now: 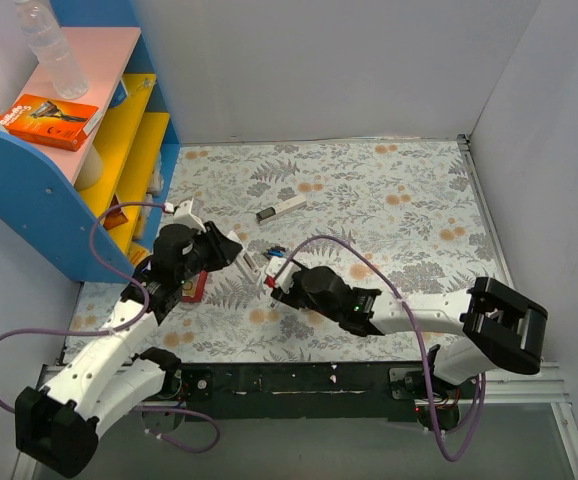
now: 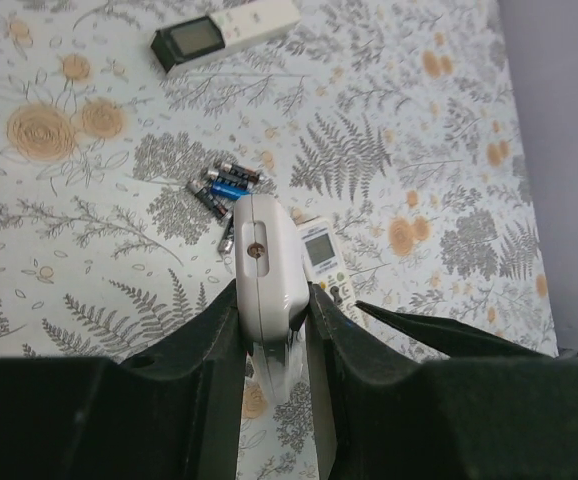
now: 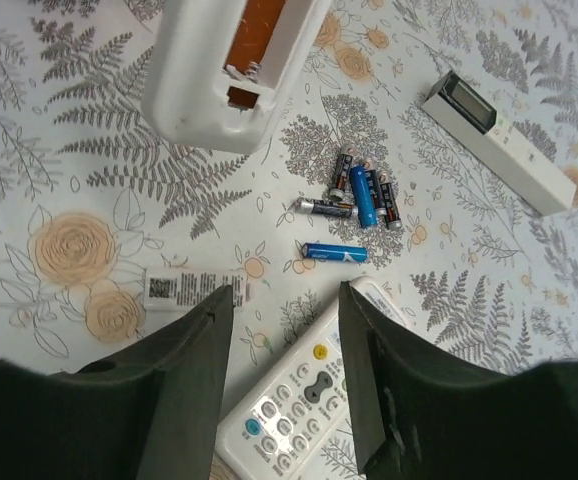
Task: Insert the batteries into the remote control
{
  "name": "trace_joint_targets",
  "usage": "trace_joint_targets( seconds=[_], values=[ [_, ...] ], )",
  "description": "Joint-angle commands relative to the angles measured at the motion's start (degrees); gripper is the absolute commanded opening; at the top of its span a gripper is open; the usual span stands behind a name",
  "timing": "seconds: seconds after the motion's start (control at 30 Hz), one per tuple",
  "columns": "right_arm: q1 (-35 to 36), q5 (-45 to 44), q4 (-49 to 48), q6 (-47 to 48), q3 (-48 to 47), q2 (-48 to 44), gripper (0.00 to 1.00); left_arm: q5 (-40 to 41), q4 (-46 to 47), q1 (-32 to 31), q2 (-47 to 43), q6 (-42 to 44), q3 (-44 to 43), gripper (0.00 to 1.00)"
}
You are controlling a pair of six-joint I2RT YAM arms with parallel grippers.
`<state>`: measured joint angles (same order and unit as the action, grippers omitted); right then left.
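My left gripper point(image 2: 272, 300) is shut on a white remote point(image 2: 264, 255) and holds it above the table. In the right wrist view that remote point(image 3: 229, 70) shows an open battery bay with a spring. Several blue and black batteries point(image 3: 359, 190) lie clustered on the floral table, and one blue battery point(image 3: 334, 252) lies apart, nearer to me. They also show in the left wrist view point(image 2: 224, 185). My right gripper point(image 3: 284, 300) is open and empty, over a second white remote point(image 3: 309, 420) lying buttons up. In the top view the left gripper point(image 1: 237, 255) and the right gripper point(image 1: 277, 280) are close together.
A long white bar with a black end point(image 1: 280, 209) lies further back. A small white labelled cover point(image 3: 194, 288) lies left of my right gripper. A blue and yellow shelf point(image 1: 29, 190) stands at the left. A red item point(image 1: 191, 288) lies by the left arm.
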<state>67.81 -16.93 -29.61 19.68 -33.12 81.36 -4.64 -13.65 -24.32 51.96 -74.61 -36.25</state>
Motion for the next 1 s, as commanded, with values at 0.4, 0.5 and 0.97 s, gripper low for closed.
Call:
trace_joint_targets(
  seconds=[0.4, 0.5, 0.97],
  values=[
    [-1.8, -10.3, 33.0, -23.9, -16.4, 13.3, 0.54, 7.8, -1.2, 0.5, -18.0, 11.2, 0.4, 0.0],
    [-4.2, -12.2, 34.5, -25.0, -15.2, 13.1, 0.54, 8.2, -1.6, 0.6, -18.1, 11.5, 0.3, 0.0],
    [-20.4, -3.6, 32.8, -24.5, -14.2, 6.4, 0.54, 5.3, -0.9, 2.4, -17.7, 10.9, 1.0, 0.0]
  ],
)
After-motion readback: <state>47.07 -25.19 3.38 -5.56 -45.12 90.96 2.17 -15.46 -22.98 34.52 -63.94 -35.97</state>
